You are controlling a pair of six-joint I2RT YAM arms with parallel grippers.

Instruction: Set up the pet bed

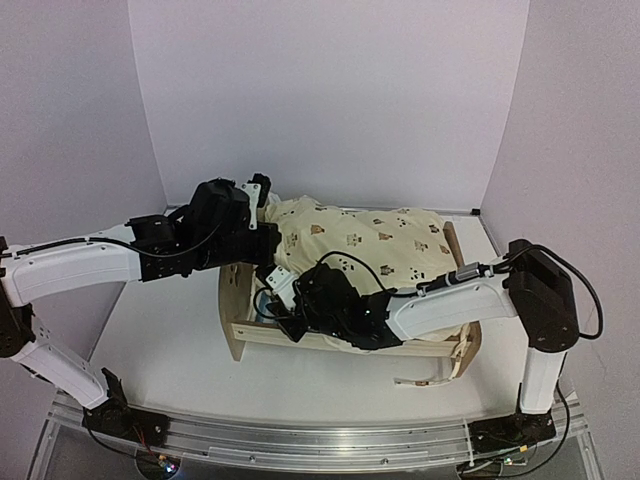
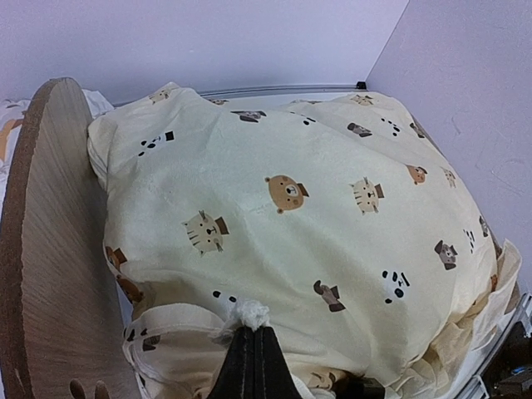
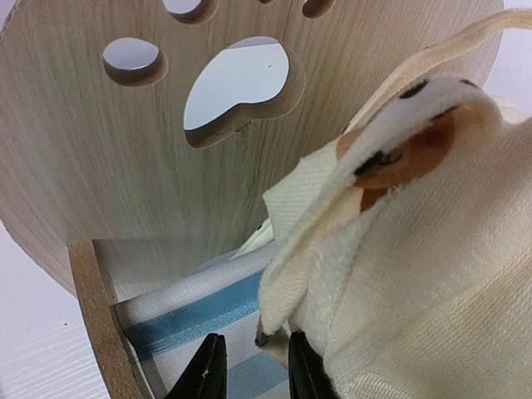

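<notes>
The pet bed [image 1: 300, 340] is a light plywood frame in the middle of the table. A cream animal-print quilt [image 1: 380, 240] is heaped over it. My left gripper [image 1: 262, 215] is at the bed's far left end, beside the rounded end board [image 2: 50, 249]. In the left wrist view it [image 2: 251, 328] is shut on a small tuft of the quilt [image 2: 291, 216]. My right gripper [image 1: 285, 300] reaches inside the bed near the paw-cutout end board [image 3: 125, 150]. Its jaws [image 3: 256, 366] stand apart over the blue-and-white striped base [image 3: 191, 312]. A corner of the quilt [image 3: 432, 274] hangs down between them, against the right finger.
A thin white strip [image 1: 420, 380] lies on the table in front of the bed's right end. White walls close in at the back and both sides. A metal rail [image 1: 300, 435] carrying both arm bases runs along the near edge.
</notes>
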